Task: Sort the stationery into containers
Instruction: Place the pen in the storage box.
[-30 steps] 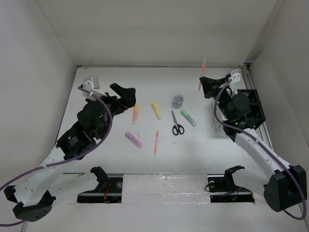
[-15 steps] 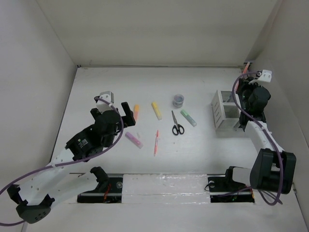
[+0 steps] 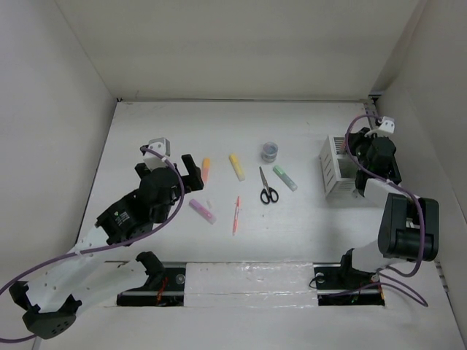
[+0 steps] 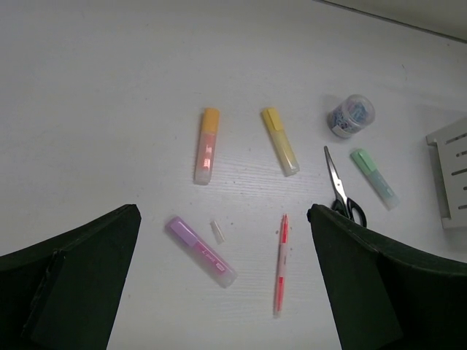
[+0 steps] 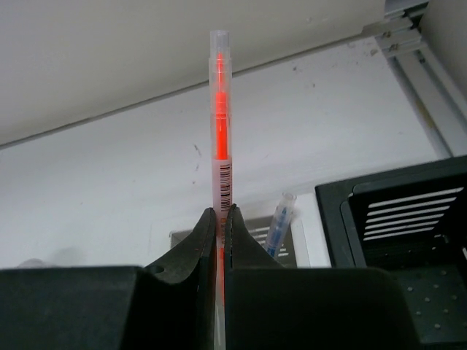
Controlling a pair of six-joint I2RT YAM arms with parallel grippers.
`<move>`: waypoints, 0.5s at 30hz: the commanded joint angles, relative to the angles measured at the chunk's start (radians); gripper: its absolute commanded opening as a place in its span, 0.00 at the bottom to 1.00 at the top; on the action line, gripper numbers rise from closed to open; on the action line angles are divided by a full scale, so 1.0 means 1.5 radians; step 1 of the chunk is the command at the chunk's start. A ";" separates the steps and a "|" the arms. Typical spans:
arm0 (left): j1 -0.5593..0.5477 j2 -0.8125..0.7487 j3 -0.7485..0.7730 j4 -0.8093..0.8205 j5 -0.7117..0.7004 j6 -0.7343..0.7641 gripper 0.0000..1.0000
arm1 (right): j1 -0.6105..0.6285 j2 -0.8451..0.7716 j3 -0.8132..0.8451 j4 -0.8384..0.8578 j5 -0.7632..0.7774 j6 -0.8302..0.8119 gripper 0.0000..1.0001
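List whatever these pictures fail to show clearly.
- Black box: cut off by the right wrist view's edge; in the top view the right arm covers it.
- White box inside: top view, hidden by its wall and the arm.
- Red pen lower end: right wrist view, buried in the shut right claw.
- Blue pen base: behind that claw.

Black-and-white arms (image 3: 131,211) carry looping purple cables (image 3: 40,266).

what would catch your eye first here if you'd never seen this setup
The orange-red pen sticking straight out of the shut right gripper, beside the black box at the right of the table. Then the yellow highlighter, scissors and other stationery scattered mid-table, before the open left gripper.
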State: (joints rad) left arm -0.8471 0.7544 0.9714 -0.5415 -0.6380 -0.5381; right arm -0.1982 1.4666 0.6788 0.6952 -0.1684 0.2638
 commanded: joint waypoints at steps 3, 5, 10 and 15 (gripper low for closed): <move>0.000 -0.007 -0.001 0.020 0.001 0.011 1.00 | -0.006 0.003 -0.021 0.068 -0.029 0.041 0.00; 0.000 -0.007 -0.001 0.020 0.001 0.011 1.00 | -0.006 -0.004 -0.039 0.068 -0.029 0.041 0.00; 0.000 -0.007 -0.001 0.020 0.007 0.011 1.00 | -0.006 -0.017 -0.046 0.055 -0.035 0.047 0.08; 0.000 -0.007 -0.001 0.020 0.007 0.011 1.00 | -0.006 -0.030 -0.046 0.049 -0.041 0.047 0.44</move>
State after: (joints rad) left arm -0.8471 0.7540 0.9714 -0.5404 -0.6285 -0.5323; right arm -0.2020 1.4563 0.6102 0.7208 -0.2058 0.3313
